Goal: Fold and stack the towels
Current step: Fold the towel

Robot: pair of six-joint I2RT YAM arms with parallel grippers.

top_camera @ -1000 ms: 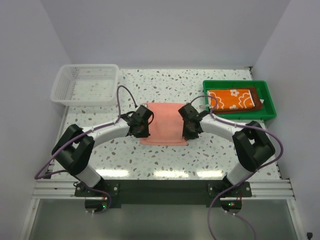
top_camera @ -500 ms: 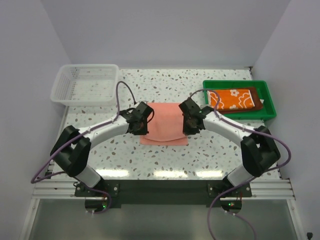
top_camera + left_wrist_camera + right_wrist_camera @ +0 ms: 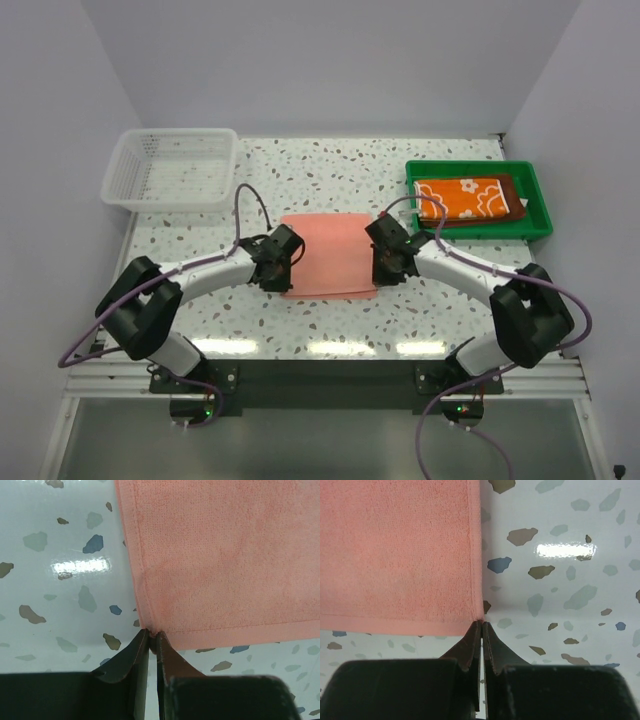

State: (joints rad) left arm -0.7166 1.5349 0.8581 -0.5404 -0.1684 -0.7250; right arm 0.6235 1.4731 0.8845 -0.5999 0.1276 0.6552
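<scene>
A salmon pink towel [image 3: 328, 253] lies flat in the middle of the table. My left gripper [image 3: 284, 279] is shut on its near left corner; in the left wrist view the gripper [image 3: 152, 634] pinches that corner of the towel [image 3: 225, 555]. My right gripper [image 3: 379, 281] is shut on the near right corner; in the right wrist view the gripper [image 3: 481, 624] nips that corner of the towel [image 3: 395, 550]. An orange towel with white flowers [image 3: 466, 197] lies on a dark brown towel [image 3: 516, 210] in the green tray [image 3: 535, 227].
A white mesh basket [image 3: 172, 169] stands at the far left of the speckled table [image 3: 330, 170]. The green tray sits at the far right. White walls close in the back and both sides.
Both grippers lifted the towel's near edge, then came down and toward the near side. The towel has shifted slightly nearer and lies flat again.
</scene>
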